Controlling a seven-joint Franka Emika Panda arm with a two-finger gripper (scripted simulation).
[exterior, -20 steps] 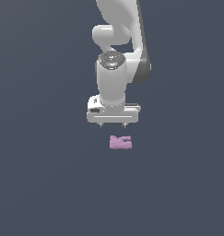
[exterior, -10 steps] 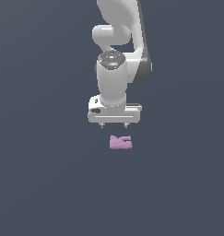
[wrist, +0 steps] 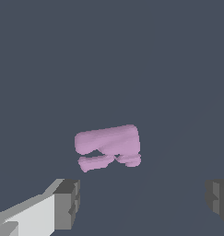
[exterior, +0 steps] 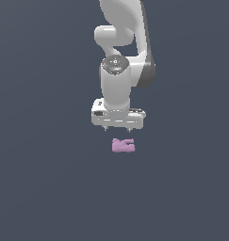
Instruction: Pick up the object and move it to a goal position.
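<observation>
Pincer spread wide, empty, poised just above the pink-lilac object, apart from it

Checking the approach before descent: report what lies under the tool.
Below the open tool lies the pink object on the plain dark floor, untouched. The wrist view shows it ahead of the fingers, not between them. Its underside is hidden.

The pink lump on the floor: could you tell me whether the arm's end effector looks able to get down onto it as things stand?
Probably yes. The end effector hangs open just above the lump, with nothing between them. In the wrist view its fingers stand wider apart than the lump.
</observation>
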